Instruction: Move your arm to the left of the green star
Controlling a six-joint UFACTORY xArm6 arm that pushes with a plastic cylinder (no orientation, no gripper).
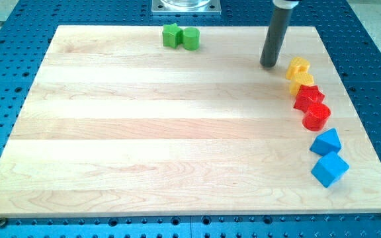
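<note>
No jaws on this arm at all, nothing to open or close and nothing held: just a dark rod, and my tip [268,65] sits on the bench [144,132] near the view's top right, just to the left of the yellow block [298,67]. It touches no block.

The target, the green star [171,35], is at the view's top edge, left of centre, pressed up against a green cylinder [190,39] on its right side. My tip is well apart from it, on the wrong side (right of the pair, not left).

So the approach is only starting, as I read it. The next move calls for a long slide toward the view's left, dipping below the two green pieces to avoid knocking them, then rising to stop beside the star's left edge.
</note>
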